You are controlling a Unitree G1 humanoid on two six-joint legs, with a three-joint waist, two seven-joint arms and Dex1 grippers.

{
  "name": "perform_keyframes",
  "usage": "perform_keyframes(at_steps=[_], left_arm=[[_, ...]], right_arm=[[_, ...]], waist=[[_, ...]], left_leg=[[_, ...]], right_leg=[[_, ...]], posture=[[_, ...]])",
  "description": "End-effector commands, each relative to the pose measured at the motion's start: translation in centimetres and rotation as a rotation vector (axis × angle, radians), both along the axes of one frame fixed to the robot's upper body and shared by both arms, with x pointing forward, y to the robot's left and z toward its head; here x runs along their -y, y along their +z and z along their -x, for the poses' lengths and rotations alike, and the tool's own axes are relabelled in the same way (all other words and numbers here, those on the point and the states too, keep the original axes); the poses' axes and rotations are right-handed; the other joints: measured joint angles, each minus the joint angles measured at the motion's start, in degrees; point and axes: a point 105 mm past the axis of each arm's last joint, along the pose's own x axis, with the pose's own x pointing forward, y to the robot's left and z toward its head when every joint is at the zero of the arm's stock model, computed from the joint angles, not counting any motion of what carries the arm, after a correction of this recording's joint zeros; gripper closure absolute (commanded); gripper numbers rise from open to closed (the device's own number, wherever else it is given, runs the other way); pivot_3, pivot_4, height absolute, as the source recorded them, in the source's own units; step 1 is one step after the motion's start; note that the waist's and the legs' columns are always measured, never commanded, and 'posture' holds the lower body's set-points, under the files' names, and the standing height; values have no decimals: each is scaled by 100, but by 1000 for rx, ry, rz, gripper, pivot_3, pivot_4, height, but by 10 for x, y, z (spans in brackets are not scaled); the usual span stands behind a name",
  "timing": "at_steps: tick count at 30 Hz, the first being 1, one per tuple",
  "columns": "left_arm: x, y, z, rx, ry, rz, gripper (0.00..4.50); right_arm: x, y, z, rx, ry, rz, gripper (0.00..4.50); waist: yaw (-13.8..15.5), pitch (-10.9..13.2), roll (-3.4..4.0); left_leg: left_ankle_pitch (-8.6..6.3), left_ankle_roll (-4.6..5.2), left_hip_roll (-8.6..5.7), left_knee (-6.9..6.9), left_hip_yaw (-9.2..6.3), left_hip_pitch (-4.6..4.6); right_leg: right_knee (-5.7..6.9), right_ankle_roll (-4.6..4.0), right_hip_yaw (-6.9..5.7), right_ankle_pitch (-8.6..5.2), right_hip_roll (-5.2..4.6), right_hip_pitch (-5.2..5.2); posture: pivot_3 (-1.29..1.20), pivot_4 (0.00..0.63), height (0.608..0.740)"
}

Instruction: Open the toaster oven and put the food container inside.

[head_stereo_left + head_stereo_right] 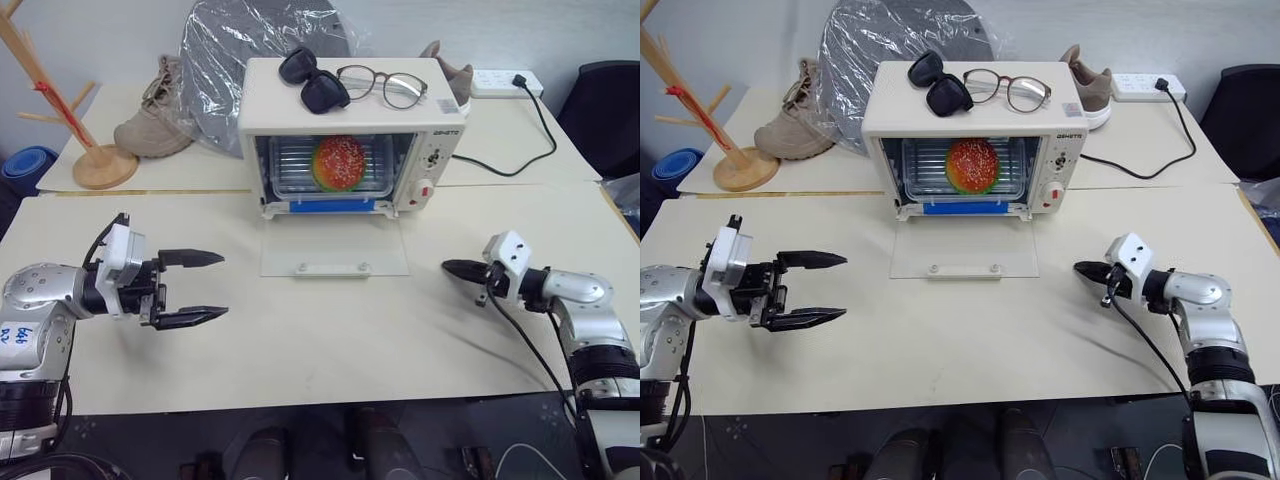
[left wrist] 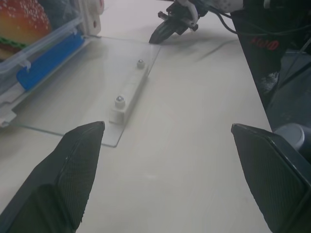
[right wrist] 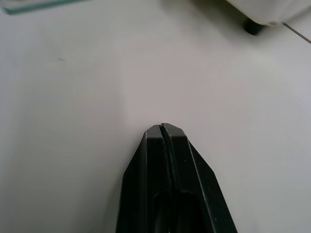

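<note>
Left end effector (image 1: 205, 287) spread empty; food container (image 1: 335, 165) inside toaster oven (image 1: 440, 85).

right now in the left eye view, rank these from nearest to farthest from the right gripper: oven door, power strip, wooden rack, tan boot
1. The glass oven door, lying open on the table to the left of the right gripper.
2. The power strip, far back on the right.
3. The tan boot, back left beside the toaster oven.
4. The wooden rack, far left.
</note>
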Motion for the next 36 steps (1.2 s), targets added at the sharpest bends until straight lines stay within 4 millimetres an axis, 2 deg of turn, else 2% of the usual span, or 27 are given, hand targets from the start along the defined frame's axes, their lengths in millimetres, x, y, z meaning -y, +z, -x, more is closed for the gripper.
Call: perform_keyframes(at_steps=[1, 6, 9, 15, 17, 19, 21, 28, 32, 36], left_arm=[[-3, 19, 0, 35, 54, 109, 55], [-7, 22, -3, 33, 176, 228, 55], [-15, 22, -9, 81, 281, 276, 55], [-23, 18, -19, 189, 407, 239, 55], [-27, 18, -23, 235, 437, 227, 55], [-30, 16, -23, 240, 444, 200, 0], [-33, 11, -23, 228, 461, 167, 0], [-37, -24, -3, 146, 461, 14, 0], [-36, -40, 11, 105, 441, -32, 0], [-35, -44, 17, 104, 442, -44, 0]], right_arm=[[-27, 25, 11, 110, 134, -130, 4500], [-36, 57, 9, 217, 114, -309, 4500], [-37, 85, 1, 253, 59, -475, 4500], [-37, 143, -8, 337, 18, -678, 4500], [-31, 152, -11, 330, -3, -724, 4500], [-29, 146, -8, 314, 19, -654, 4142], [-28, 140, -2, 292, 47, -614, 3596], [-25, 73, 45, 164, 222, -247, 1244], [-15, 54, 54, 161, 207, -169, 28], [-12, 44, 55, 156, 202, -147, 28]], waist=[[31, 7, 11], [83, 11, 18], [84, 11, 18], [74, 11, 19], [80, 11, 18], [82, 11, 18], [105, 10, 18], [82, 10, 18], [63, 11, 18], [80, 10, 18]], left_leg=[[0, 0, -1, 1, 0, -1], [0, 1, -12, 15, -8, -10], [1, -5, -12, 12, -17, -9], [4, -10, -13, 10, -16, -10], [4, -10, -13, 8, -15, -11], [4, -10, -13, 7, -15, -11], [3, -8, -13, 6, -16, -16], [-7, 9, -15, 3, -1, -19], [-20, 32, -13, 3, 4, -3], [-18, 27, -13, 2, 2, 12]], right_leg=[[2, 0, 0, 0, -1, 0], [-2, 6, -1, 4, -20, 2], [-3, 6, -7, 3, -19, 2], [0, 5, -7, 3, -18, -3], [-2, 5, -8, 3, -19, -4], [-3, 4, -10, 3, -18, -3], [-10, 5, -12, 3, -19, -2], [-27, 7, -4, 4, -22, -1], [-28, 7, 3, 4, -19, 0], [-17, -1, 5, 5, -21, 4]], posture=[[0, 150, 740], [0, 150, 740], [0, 150, 740], [0, 150, 740], [0, 150, 740], [0, 150, 740], [0, 150, 740], [0, 150, 740], [0, 150, 740], [0, 150, 740]])
